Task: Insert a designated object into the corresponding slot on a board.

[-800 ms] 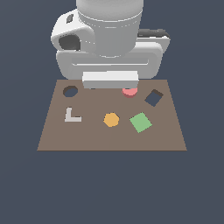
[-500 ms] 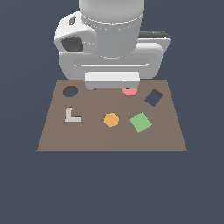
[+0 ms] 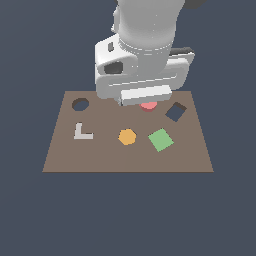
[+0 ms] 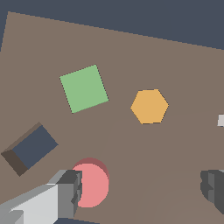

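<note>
The pinkish-red disc [image 4: 92,184] lies flat on the brown board [image 4: 131,48], between my gripper's [image 4: 142,188] two fingers and close beside one finger [image 4: 68,192]. The other finger [image 4: 213,186] stands far off, so the gripper is open and holds nothing. In the exterior view my hand [image 3: 142,82] hangs over the board's [image 3: 190,155] far edge and covers most of the disc [image 3: 148,106]. The round dark slot [image 3: 80,104] sits at the board's far corner on the exterior view's left, out of the wrist view.
An orange hexagon [image 3: 127,136] and a green square [image 3: 160,139] lie on the board nearer the front. A dark tilted square hole [image 3: 175,112] is beside the disc. A grey L-shaped piece [image 3: 81,132] lies below the slot.
My hand has twisted about its vertical axis, from square-on to skewed, while moving toward the red disc. Nothing on the board has moved.
</note>
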`<act>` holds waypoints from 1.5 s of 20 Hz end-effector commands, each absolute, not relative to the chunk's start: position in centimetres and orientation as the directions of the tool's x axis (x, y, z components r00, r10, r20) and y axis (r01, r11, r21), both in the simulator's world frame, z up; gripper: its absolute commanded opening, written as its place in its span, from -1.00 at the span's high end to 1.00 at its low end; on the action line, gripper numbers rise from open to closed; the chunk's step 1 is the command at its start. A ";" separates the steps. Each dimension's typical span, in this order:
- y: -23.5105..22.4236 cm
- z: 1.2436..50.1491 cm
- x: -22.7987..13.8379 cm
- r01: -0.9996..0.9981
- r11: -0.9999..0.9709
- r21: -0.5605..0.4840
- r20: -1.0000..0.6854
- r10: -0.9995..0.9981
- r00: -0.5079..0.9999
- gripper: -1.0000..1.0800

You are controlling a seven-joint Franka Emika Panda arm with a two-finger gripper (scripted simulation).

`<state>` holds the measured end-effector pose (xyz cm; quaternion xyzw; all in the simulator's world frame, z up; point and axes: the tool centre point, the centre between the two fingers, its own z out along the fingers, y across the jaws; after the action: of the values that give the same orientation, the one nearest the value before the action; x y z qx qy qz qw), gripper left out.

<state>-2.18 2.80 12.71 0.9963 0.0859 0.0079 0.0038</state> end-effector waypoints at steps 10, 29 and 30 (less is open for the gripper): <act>6.8 6.2 -7.4 0.381 -0.925 0.000 0.003 0.381 0.925 -0.92; 7.2 3.5 -8.3 0.413 -0.911 0.000 0.000 0.413 0.911 -0.92; 7.2 3.3 -8.3 0.413 -0.911 0.000 0.000 0.413 0.911 -0.92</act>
<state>-8.33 7.19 3.69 0.9774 0.2115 -0.0001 -0.0002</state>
